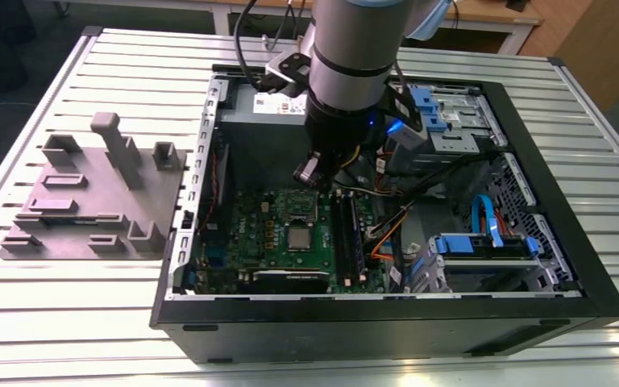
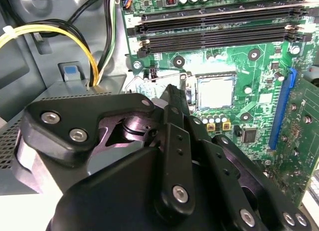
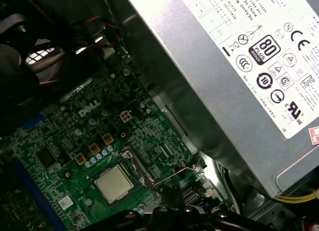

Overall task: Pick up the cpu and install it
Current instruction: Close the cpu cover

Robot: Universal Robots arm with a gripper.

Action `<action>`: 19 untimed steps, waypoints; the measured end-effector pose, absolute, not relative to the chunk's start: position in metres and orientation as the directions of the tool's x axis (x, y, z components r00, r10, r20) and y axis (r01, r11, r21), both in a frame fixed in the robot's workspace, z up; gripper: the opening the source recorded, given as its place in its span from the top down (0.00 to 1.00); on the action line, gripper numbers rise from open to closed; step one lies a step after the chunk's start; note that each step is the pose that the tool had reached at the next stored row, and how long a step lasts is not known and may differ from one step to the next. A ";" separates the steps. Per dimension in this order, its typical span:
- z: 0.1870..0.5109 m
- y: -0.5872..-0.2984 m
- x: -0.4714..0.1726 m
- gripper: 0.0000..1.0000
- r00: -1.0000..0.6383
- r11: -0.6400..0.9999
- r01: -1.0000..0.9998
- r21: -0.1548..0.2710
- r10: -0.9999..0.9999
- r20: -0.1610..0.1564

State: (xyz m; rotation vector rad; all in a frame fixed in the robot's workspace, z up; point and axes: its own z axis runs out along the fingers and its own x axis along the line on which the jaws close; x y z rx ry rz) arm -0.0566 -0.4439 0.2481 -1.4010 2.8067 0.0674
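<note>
Slatted metal table [image 1: 62,310] — bearing grey fixture block [image 1: 94,201] and open computer case [image 1: 396,330].

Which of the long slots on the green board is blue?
The single long blue slot at the edge of the motherboard, beside the cpu in its socket. The other long slots, side by side, are black.

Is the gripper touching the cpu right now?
Apart. In the first wrist view the cpu lies in its socket on the motherboard, and green board shows between it and the gripper; the second wrist view agrees.
</note>
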 end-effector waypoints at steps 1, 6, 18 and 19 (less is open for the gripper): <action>0.248 -0.444 -0.057 0.90 -0.601 0.600 -0.799 0.037 -0.799 -0.023; 0.248 -0.446 -0.057 0.90 -0.601 0.600 -0.799 0.037 -0.799 -0.023; 0.248 -0.453 -0.057 0.90 -0.601 0.600 -0.799 0.037 -0.799 -0.023; 0.248 -0.453 -0.057 0.90 -0.601 0.600 -0.799 0.037 -0.799 -0.023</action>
